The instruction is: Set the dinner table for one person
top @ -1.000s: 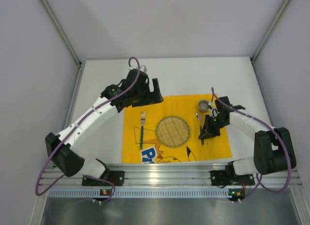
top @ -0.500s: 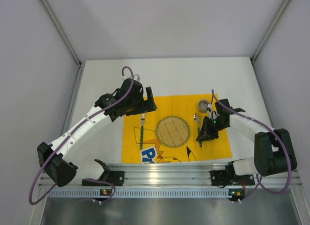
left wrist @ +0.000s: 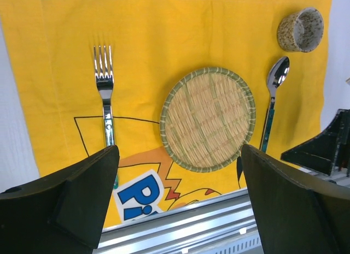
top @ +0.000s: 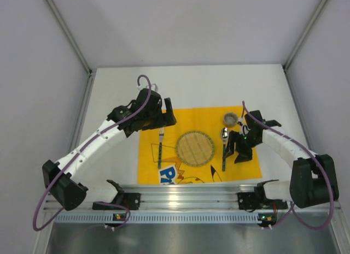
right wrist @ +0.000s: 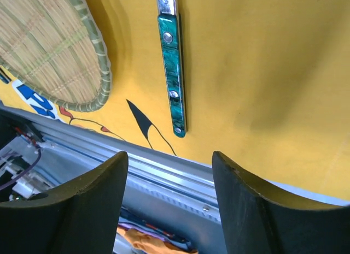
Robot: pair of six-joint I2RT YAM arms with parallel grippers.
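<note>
Yellow cloth (top: 202, 114) is spread on the table (top: 191, 84); a fork (top: 160, 146) is laid left of the plate (top: 194, 148), a spoon (top: 223, 147) right. Left gripper (left wrist: 179, 148) and right gripper (top: 236, 154) are held wide, empty.

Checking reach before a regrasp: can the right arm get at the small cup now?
Probably yes. The cup sits close by the right end effector, which is open and empty; nothing stands between them.
</note>
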